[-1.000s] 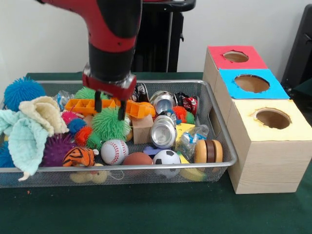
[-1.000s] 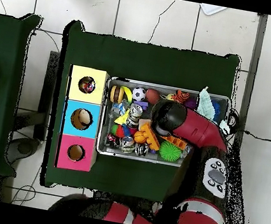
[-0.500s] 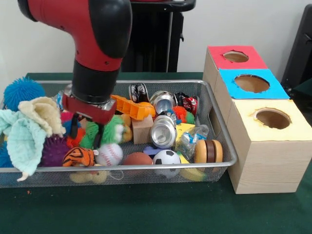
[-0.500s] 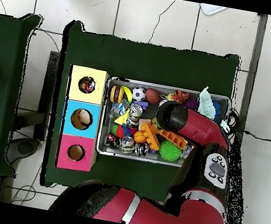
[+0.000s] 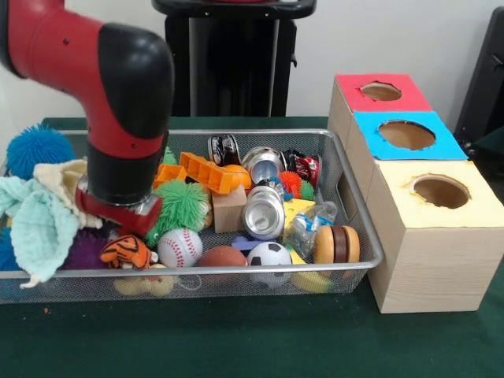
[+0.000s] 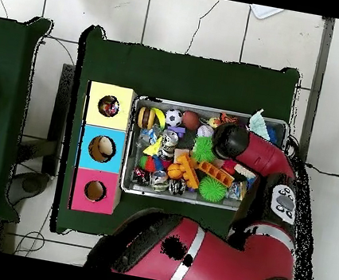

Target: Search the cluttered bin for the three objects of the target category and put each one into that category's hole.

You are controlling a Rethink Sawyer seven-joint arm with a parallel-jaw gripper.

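The wire mesh bin [image 5: 359, 220] holds a pile of toys, cans and balls; it also shows in the overhead view [image 6: 129, 146]. My gripper [image 5: 118, 227] is low in the bin's left part, sunk among a tiger toy [image 5: 126, 252], a purple spiky ball [image 5: 83, 248] and a pale cloth [image 5: 39, 220]. Its tips are hidden by the wrist and the toys. From above the wrist [image 6: 229, 141] covers it. Three wooden boxes stand right of the bin, with a red top [image 5: 409, 98], a blue top [image 5: 437, 146] and a yellow top [image 5: 480, 209], each with a round hole.
Right of the gripper lie a green spiky ball [image 5: 183, 203], a baseball [image 5: 180, 247], a brown ball [image 5: 223, 257], a soccer ball [image 5: 269, 256], a wooden block [image 5: 231, 209], a silver can [image 5: 264, 213] and an orange plastic tray [image 5: 206, 172]. A blue spiky ball [image 5: 38, 147] sits far left.
The arm has swung to the left of the front view and come down into the bin's left part. The green spiky ball that it covered now shows.
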